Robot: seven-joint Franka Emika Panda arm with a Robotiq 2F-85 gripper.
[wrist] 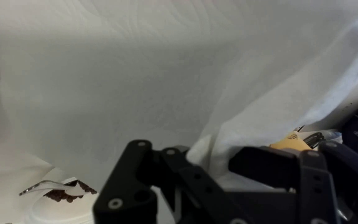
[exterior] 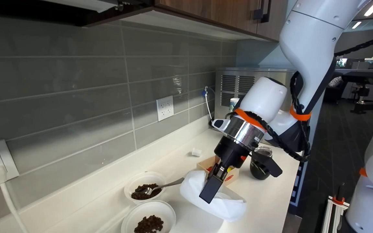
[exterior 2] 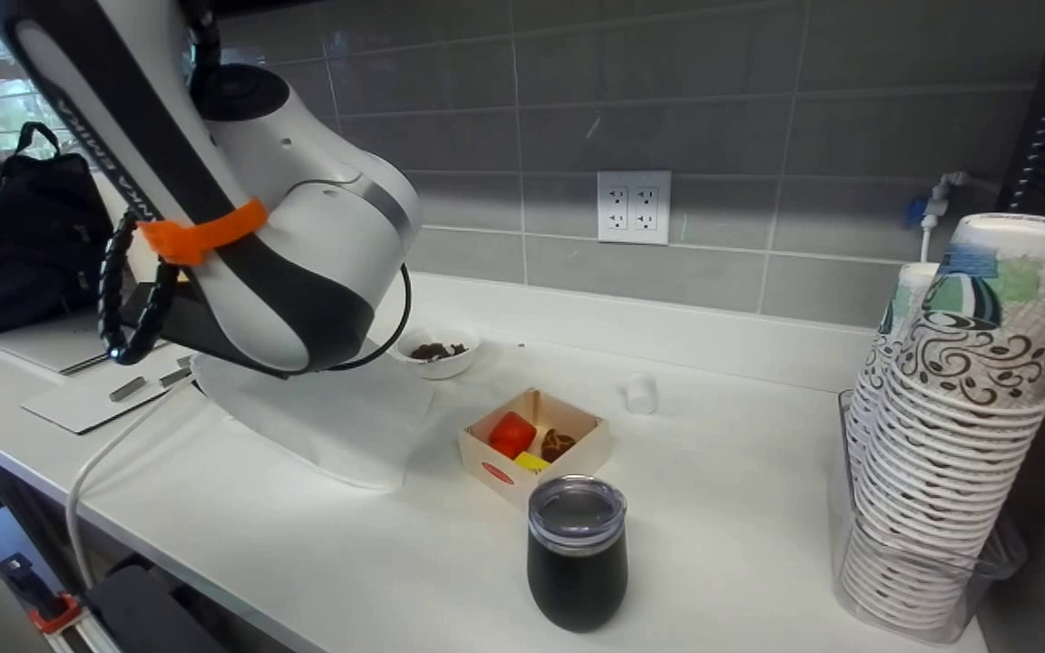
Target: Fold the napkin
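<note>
The off-white napkin (exterior: pixel 228 207) is lifted off the counter, bunched and curved around my gripper (exterior: pixel 210 190), with a shadow under it. In an exterior view, the napkin (exterior 2: pixel 350 444) hangs below the arm, one rounded corner low toward the counter; the arm hides the gripper there. In the wrist view, the napkin (wrist: pixel 110 93) fills most of the picture as a raised sheet. A fold of it is pinched between the fingers of my gripper (wrist: pixel 208 157), and cloth partly covers the left fingertip.
Two white bowls (exterior: pixel 170 212) with dark contents stand beside the napkin; one holds a spoon (exterior: pixel 173 183). A small box (exterior 2: pixel 581 449) with red and yellow pieces, a black tumbler (exterior 2: pixel 577 571) and a small white cup (exterior 2: pixel 641 394) stand nearby. Paper cups (exterior 2: pixel 949 472) are stacked farther off.
</note>
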